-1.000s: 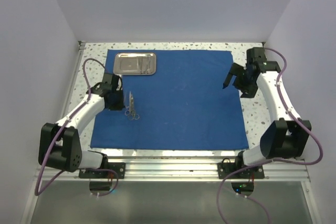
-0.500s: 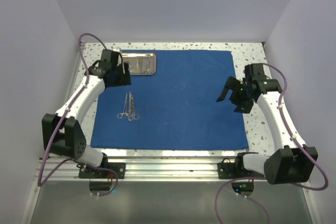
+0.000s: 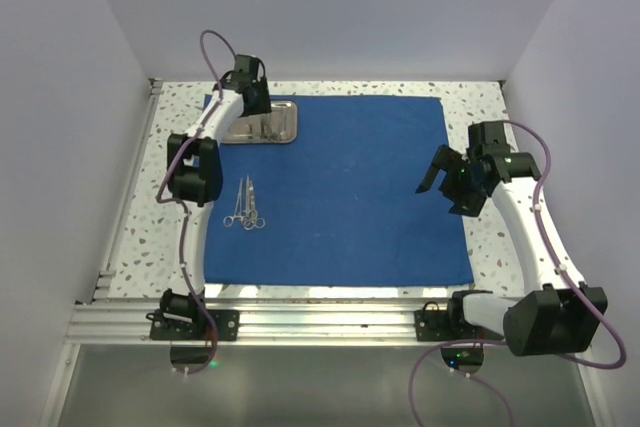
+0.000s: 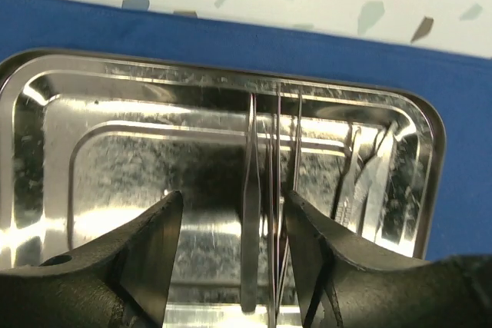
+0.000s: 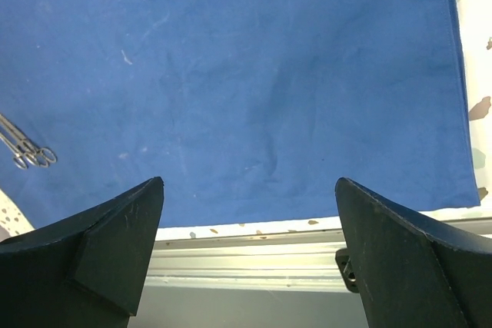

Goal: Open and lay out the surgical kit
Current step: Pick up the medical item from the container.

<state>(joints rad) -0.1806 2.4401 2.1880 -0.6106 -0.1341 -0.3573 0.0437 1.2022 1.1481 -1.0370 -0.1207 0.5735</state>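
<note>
The royal-blue cloth (image 3: 340, 197) lies spread flat on the table. On its far left corner sits the steel tray (image 3: 282, 128), and my left gripper (image 3: 250, 105) hangs over it. In the left wrist view my left gripper (image 4: 234, 224) is open, its fingers (image 4: 150, 247) on either side of flat silver tweezers (image 4: 250, 213) and thinner steel pieces (image 4: 278, 167) lying in the tray (image 4: 115, 144). Three thin ring-handled instruments (image 3: 247, 205), scissors or forceps, lie side by side on the cloth's left part. My right gripper (image 3: 440, 175) hovers wide open over the cloth's right edge, holding nothing.
Speckled tabletop (image 3: 490, 217) borders the cloth on all sides. An aluminium rail (image 3: 320, 297) runs along the near edge, also visible between the right fingers (image 5: 115, 243). White walls close in the left, back and right. The ring-handled instruments (image 5: 27, 150) show at the far left of the right wrist view.
My left gripper let go of one of the ring-handled instruments on the cloth, opened, and swung back to the tray. My right arm shifted slightly nearer and stayed open.
</note>
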